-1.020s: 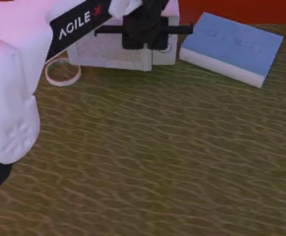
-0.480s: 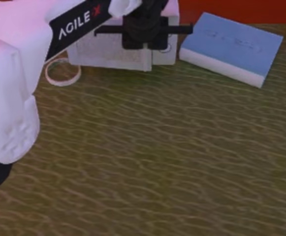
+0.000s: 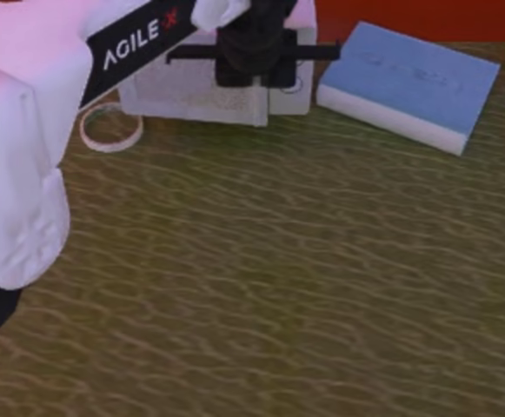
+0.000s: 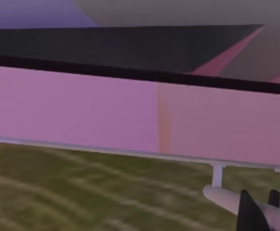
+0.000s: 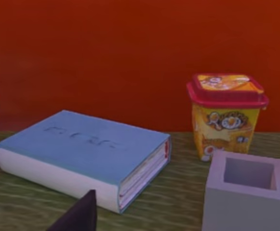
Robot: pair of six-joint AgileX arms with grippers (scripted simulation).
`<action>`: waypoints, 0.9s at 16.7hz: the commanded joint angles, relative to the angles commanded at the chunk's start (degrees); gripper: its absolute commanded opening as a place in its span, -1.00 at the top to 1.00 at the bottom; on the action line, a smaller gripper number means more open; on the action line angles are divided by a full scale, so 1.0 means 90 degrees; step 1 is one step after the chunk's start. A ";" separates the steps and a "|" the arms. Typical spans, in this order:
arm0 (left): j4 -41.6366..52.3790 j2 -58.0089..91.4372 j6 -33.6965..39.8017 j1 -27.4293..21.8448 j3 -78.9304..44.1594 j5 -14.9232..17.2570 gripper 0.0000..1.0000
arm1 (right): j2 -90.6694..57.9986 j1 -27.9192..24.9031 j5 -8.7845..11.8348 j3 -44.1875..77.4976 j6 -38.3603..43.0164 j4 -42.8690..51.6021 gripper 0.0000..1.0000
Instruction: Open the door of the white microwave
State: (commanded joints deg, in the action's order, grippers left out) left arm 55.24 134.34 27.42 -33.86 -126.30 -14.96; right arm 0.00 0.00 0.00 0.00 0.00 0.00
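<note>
Now | left claw [image 3: 250,76] over door's [image 3: 196,91] right edge | grip: cannot tell

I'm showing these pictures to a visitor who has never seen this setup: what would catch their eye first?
First, the big white left arm sweeping in from the table's left, its dark left gripper right at the front of the white microwave at the table's far edge. Next, the blue-covered book lying flat to the microwave's right. The right wrist view adds a yellow, red-lidded tub against the red wall.
</note>
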 joint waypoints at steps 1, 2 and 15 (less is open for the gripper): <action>0.0000 0.0000 0.0000 0.0000 0.0000 0.0000 1.00 | 0.0000 0.0000 0.0000 0.0000 0.0000 0.0000 -1.00; -0.0008 0.0032 0.0032 -0.0058 0.0004 0.0042 1.00 | 0.0000 0.0000 0.0000 0.0000 0.0000 0.0000 -1.00; -0.0469 -0.0507 -0.0412 0.0037 0.0875 0.0198 1.00 | 0.0000 0.0000 0.0000 0.0000 0.0000 0.0000 -1.00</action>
State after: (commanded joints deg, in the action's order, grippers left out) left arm 51.02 129.78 23.71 -33.53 -118.43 -13.17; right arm 0.00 0.00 0.00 0.00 0.00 0.00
